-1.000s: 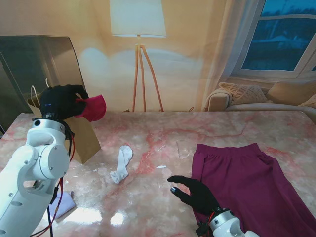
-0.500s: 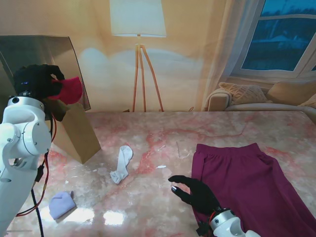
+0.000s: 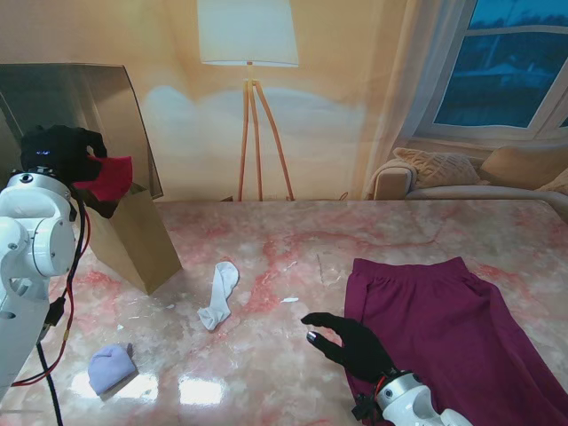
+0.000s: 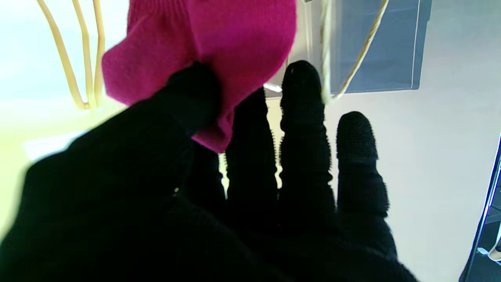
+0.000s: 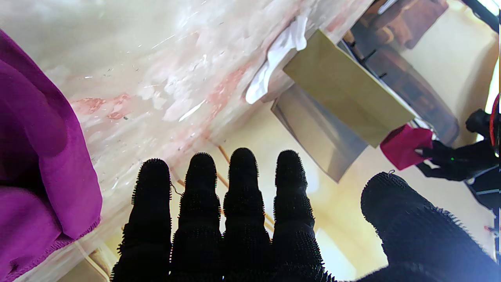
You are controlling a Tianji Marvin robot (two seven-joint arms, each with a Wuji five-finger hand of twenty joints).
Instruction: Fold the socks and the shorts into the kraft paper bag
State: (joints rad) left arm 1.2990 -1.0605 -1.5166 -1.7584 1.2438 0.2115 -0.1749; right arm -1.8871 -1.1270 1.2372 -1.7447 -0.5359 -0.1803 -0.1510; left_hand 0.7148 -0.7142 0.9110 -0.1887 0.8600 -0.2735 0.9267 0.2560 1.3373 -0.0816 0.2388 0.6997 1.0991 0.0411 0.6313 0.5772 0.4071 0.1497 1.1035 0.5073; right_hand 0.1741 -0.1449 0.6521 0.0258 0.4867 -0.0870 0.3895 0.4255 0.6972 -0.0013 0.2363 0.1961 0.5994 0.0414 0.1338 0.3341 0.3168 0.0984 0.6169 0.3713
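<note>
My left hand (image 3: 60, 153) is raised over the open top of the kraft paper bag (image 3: 138, 241) at the table's left, shut on a folded red sock (image 3: 108, 177). The left wrist view shows the red sock (image 4: 203, 51) pinched between thumb and fingers (image 4: 301, 117). A white sock (image 3: 218, 293) lies flat in the middle of the table. A lilac sock (image 3: 112, 367) lies near the front left. The purple shorts (image 3: 453, 328) are spread on the right. My right hand (image 3: 355, 344) hovers open beside their left edge, holding nothing; its fingers (image 5: 242, 203) are partly curved.
The marble table (image 3: 293, 240) runs to a far edge. A dark glass panel (image 3: 62, 106) stands behind the bag. A floor lamp (image 3: 253, 98) and a sofa (image 3: 461, 177) are beyond the table. The bag's cord handle (image 4: 352, 55) hangs by my left fingers.
My left hand has carried the red sock leftward and away from over the bag's front, and raised it slightly. The lilac sock came fully into view. The right hand has stayed put.
</note>
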